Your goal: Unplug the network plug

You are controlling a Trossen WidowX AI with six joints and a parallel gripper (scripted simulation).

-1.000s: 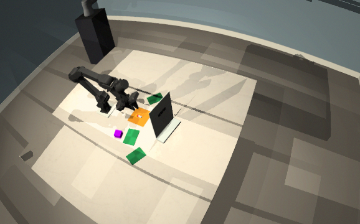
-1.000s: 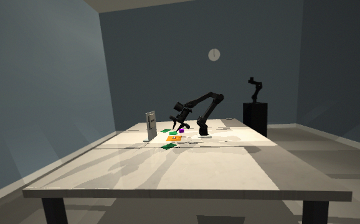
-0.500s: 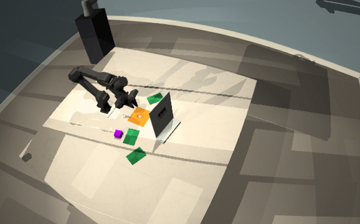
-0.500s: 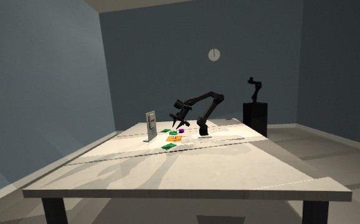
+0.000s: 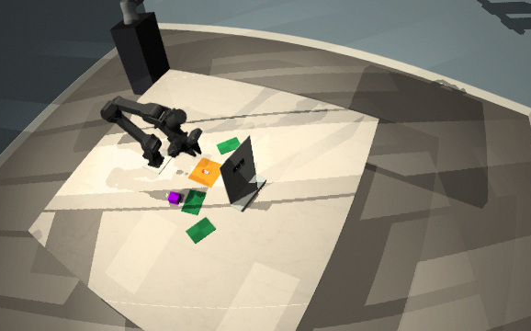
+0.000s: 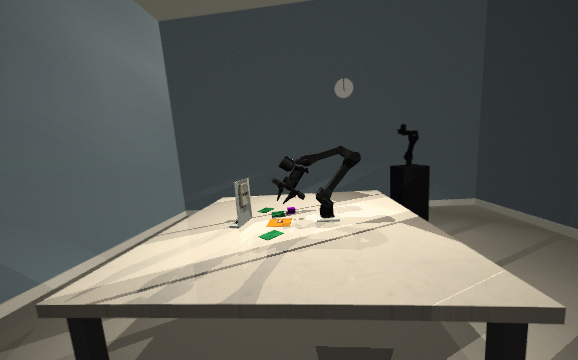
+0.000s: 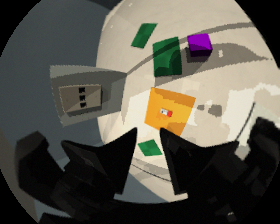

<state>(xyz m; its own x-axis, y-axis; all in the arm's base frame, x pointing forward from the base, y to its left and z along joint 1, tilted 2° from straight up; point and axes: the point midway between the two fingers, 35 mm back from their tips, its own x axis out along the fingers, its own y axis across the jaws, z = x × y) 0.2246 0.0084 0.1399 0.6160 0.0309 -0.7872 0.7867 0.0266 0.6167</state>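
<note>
The small white and red plug (image 5: 206,171) (image 6: 280,221) (image 7: 169,113) lies on the orange square (image 5: 210,180) (image 6: 272,224) (image 7: 177,98) on the table, out of the socket. The upright panel (image 5: 234,186) (image 6: 242,216) (image 7: 112,82) stands beside the square. In the wrist view its socket block (image 7: 94,94) shows three dark openings with no plug in them. My gripper (image 5: 197,154) (image 6: 281,202) (image 7: 148,129) is partly open and empty. It hangs in the air above the table, apart from the plug and the panel, on the arm-base side of the panel.
A purple cube (image 5: 174,198) (image 6: 291,210) (image 7: 199,44) stands near a dark green patch (image 5: 194,202) (image 6: 278,214) (image 7: 167,61). Two more green patches lie flat, one (image 5: 200,230) (image 6: 266,210) (image 7: 144,35) farther out and one (image 5: 228,145) (image 6: 271,235) (image 7: 150,148) on the orange square's other side.
</note>
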